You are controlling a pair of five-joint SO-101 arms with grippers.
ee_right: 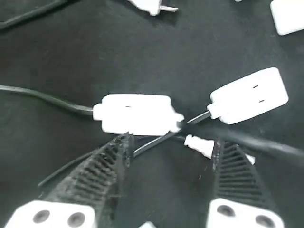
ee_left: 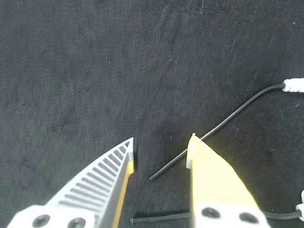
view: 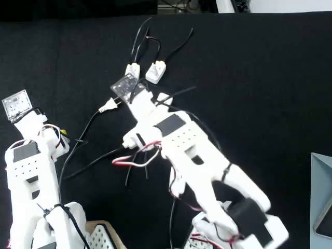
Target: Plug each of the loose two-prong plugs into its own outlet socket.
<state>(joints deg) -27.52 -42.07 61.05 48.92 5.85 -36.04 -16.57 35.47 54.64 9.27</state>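
Observation:
Two white outlet sockets lie side by side at the back of the black table, their cables running away. A loose white two-prong plug on a black cable lies to their front left. My right gripper hovers in front of that plug and the sockets. In the right wrist view it is open just short of a white socket body, beside a slotted socket. Another plug lies beyond. My left gripper is open over bare cloth with a thin black cable crossing its fingertips.
Black cables trail across the table's middle toward the left arm's base. A grey container stands at the right edge. A small white cable end lies under the right gripper's finger. The far right of the cloth is open room.

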